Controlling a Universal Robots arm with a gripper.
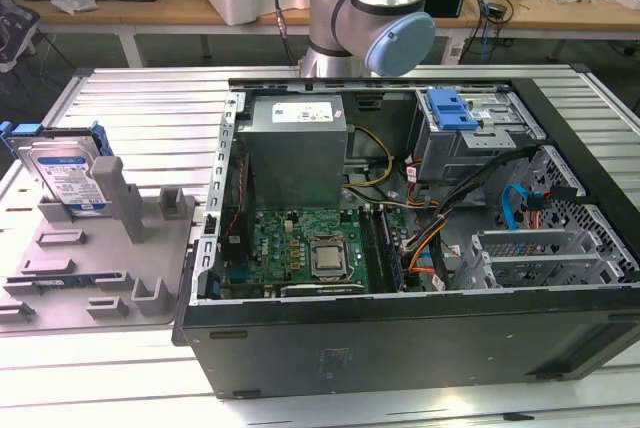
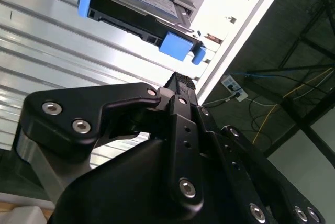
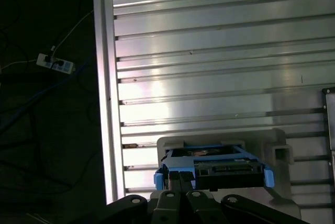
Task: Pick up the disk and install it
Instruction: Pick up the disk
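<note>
Ribbed aluminium table (image 1: 140, 98) holding an open computer case (image 1: 400, 343), with a grey plastic holder (image 1: 110, 258) just beside it on the exterior view's left. The disk (image 1: 68, 176), silver in a blue frame, stands tilted on edge in that holder, outside the case. A robot arm (image 1: 370, 8) rises behind the case. In the first wrist view, the black gripper (image 3: 180, 176) is closed and empty.

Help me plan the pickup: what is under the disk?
The disk stands tilted in a grey holder lying on the ribbed metal table. Its bottom edge is hidden by the holder.
</note>
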